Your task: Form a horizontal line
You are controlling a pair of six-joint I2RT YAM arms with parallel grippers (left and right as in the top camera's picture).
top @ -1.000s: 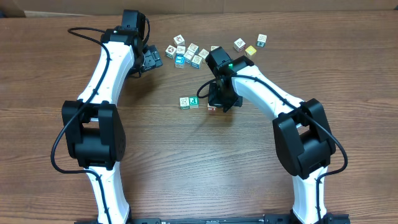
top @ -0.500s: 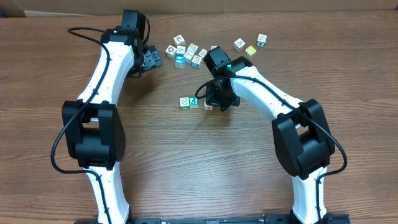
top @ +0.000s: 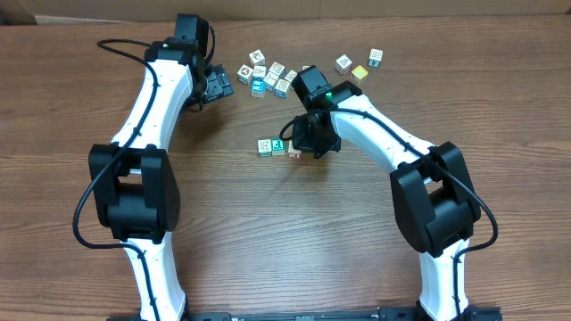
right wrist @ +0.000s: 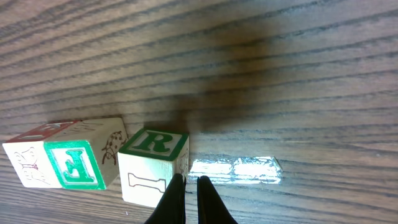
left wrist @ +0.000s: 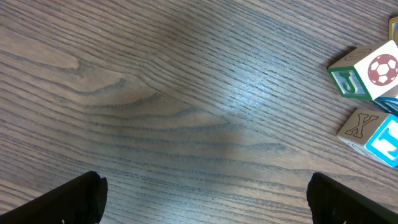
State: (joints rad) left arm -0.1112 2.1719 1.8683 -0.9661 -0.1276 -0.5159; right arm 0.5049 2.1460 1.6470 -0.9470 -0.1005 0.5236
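A short row of white-edged cubes [top: 272, 146] lies at mid-table, with a red-marked cube [top: 294, 153] at its right end, partly under my right gripper [top: 302, 143]. In the right wrist view a green-F cube [right wrist: 62, 163] and a green-R cube [right wrist: 153, 165] stand side by side. My right gripper [right wrist: 189, 199] is shut and empty, its tips against the R cube's right edge. My left gripper [top: 220, 85] is open and empty over bare wood in the left wrist view [left wrist: 205, 199], just left of the loose clump of cubes [top: 266, 77].
A soccer-ball cube [left wrist: 367, 73] and an X cube [left wrist: 373, 134] of the clump lie to the right of my left gripper. A yellow-faced cube [top: 359, 73] and two more cubes [top: 343, 63] lie at the back right.
My right gripper has slid a little to the left, and the red-marked cube beside it has moved closer to the row. The left arm has not moved.
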